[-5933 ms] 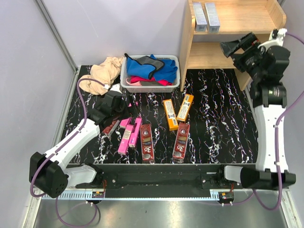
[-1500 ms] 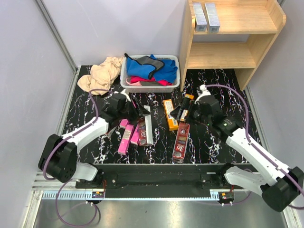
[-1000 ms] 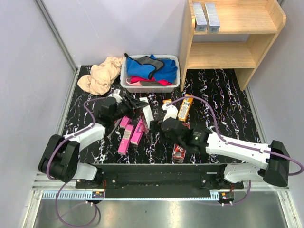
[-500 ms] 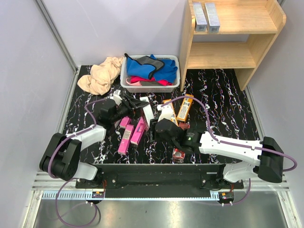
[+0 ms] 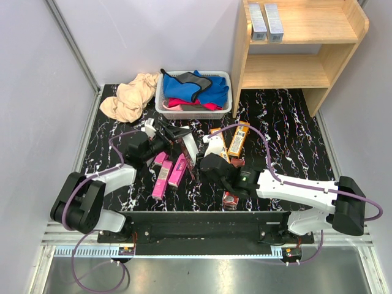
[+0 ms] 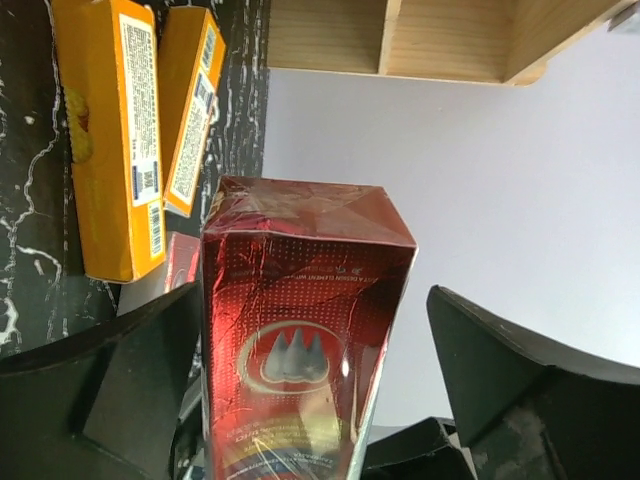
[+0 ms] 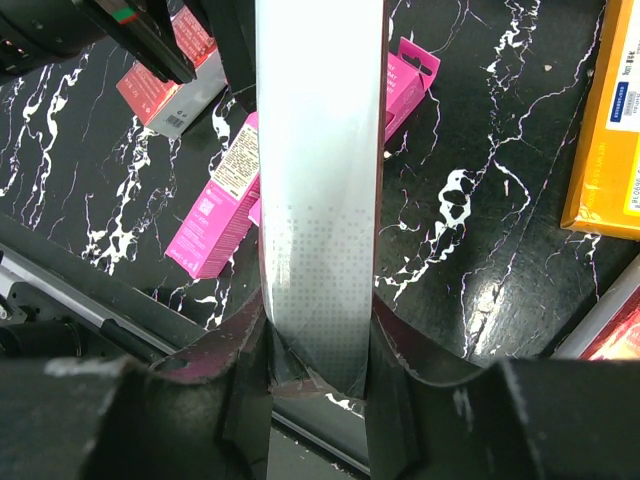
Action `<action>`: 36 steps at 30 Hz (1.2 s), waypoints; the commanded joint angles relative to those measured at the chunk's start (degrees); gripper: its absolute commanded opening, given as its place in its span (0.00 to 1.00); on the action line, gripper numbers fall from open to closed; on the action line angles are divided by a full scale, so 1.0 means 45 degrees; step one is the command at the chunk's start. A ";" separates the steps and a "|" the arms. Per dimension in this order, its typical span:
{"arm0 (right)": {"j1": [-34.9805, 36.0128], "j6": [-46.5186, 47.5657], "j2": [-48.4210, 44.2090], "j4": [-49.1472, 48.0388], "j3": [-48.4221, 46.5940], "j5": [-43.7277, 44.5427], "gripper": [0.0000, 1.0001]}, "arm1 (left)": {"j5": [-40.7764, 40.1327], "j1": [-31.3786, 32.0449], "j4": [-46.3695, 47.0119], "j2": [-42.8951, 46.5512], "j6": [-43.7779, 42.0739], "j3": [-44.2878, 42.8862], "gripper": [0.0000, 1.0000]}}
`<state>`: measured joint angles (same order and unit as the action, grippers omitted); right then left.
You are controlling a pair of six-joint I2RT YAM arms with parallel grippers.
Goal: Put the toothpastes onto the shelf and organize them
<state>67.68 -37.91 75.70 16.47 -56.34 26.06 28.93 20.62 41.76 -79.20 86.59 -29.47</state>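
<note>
A dark red toothpaste box (image 5: pixel 190 150) with a silver-grey side (image 7: pixel 320 180) stands tilted above the table's middle. My right gripper (image 5: pixel 197 164) (image 7: pixel 320 330) is shut on its near end. My left gripper (image 5: pixel 176 133) (image 6: pixel 312 300) is open around its far end (image 6: pixel 300 340), with a clear gap at the right finger (image 6: pixel 520 390). Two pink boxes (image 5: pixel 162 179) (image 5: pixel 177 170), two orange ones (image 5: pixel 237 139) and a dark red one (image 5: pixel 231 196) lie on the table. The wooden shelf (image 5: pixel 300 67) stands at the far right, with two silver-grey boxes (image 5: pixel 266 20) on its top tier.
A white basket (image 5: pixel 160 109) of coloured cloths stands at the back, left of the shelf, with a beige cloth (image 5: pixel 130 97) beside it. Both arms reach in over the black marbled table (image 5: pixel 288 147), the right one lying low across the front.
My left gripper has opened off the dark red box while my right gripper has shut on it. The box has stayed at about the same place.
</note>
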 commanded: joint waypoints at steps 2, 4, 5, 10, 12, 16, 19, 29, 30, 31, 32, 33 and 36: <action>0.0058 -0.0286 -0.0748 -0.0398 -0.0508 0.0672 0.24 | -0.0099 0.0007 -0.1716 0.1230 -0.1541 -0.0793 0.99; 0.0038 -0.0403 -0.1020 -0.0418 -0.0566 0.0653 0.24 | -0.0334 0.0007 -0.3466 0.1505 -0.2245 -0.1300 0.99; -0.0001 -0.0423 -0.1099 -0.0360 -0.0605 0.0576 0.24 | -0.0470 0.0007 -0.4175 0.1777 -0.3042 -0.1534 0.99; -0.0780 -0.0850 -0.1567 -0.0028 -0.1113 -0.1019 0.23 | -0.1817 0.0007 -0.8040 0.2811 -0.5117 -0.2919 0.99; -0.1405 -0.1066 -0.1763 -0.0008 -0.1327 -0.1823 0.23 | -0.2401 0.0007 -0.8865 0.3106 -0.5860 -0.3447 0.99; -0.2518 -0.1535 -0.2290 -0.0027 -0.1699 -0.3969 0.23 | -0.3516 0.0007 -1.0703 0.4023 -0.6934 -0.4016 0.99; -0.3378 -0.1750 -0.2719 -0.0027 -0.2011 -0.5122 0.23 | -0.4239 0.0007 -1.1504 0.4589 -0.7442 -0.4251 0.99; -0.6541 -0.1713 -0.2800 0.0187 -0.4506 -0.8466 0.24 | -0.4613 0.0007 -1.2151 0.4866 -0.7894 -0.4310 0.99; -0.6795 -0.1596 -0.2528 0.0265 -0.4841 -0.8816 0.23 | -0.4593 0.0007 -1.2151 0.4827 -0.7913 -0.4271 0.99; -0.7262 -0.1537 -0.2352 0.0401 -0.5192 -0.9013 0.24 | -0.4573 0.0007 -1.2170 0.4826 -0.7933 -0.4271 0.99; -0.7479 -0.1459 -0.2195 0.0441 -0.5872 -0.9189 0.24 | -0.4573 0.0007 -1.2170 0.4788 -0.7952 -0.4213 0.99; -0.7694 -0.1342 -0.1826 0.0519 -0.6247 -0.9558 0.23 | -0.4554 0.0007 -1.2151 0.4787 -0.7972 -0.4212 0.99; -0.8845 -0.1282 -0.1006 0.0695 -0.7712 -1.0378 0.24 | -0.4515 0.0027 -1.2151 0.4768 -0.8030 -0.4134 0.99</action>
<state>32.95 -45.41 67.59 22.04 -81.95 -12.47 9.65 20.67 -14.41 -57.52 52.10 -46.74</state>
